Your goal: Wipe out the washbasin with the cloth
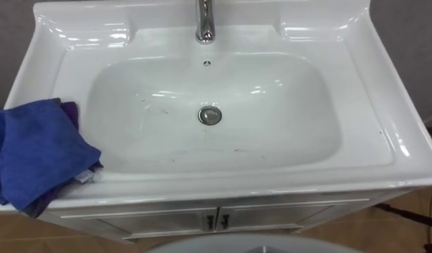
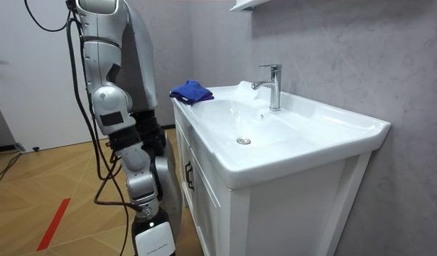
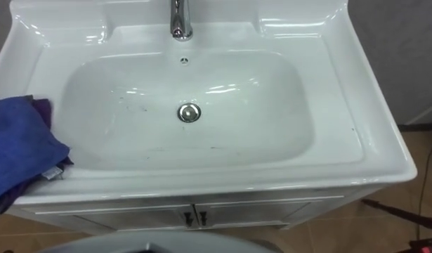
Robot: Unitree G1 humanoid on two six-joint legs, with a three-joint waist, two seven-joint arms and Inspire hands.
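One blue cloth [image 1: 40, 158] on basin [image 1: 384, 133] rim, L side; R hand [image 2: 153, 239] hangs low, fingers unclear.

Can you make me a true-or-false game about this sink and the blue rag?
1. The blue cloth lies on the left rim of the basin. True.
2. The cloth is down in the bowl, covering the drain. False: the drain is uncovered, and the cloth is up on the rim.
3. The faucet stands at the back of the basin, about in the middle. True.
4. Water is running from the faucet. False: no water is coming out of it.
5. The cabinet doors under the basin are wide open. False: the cabinet doors are shut, with their dark handles side by side.
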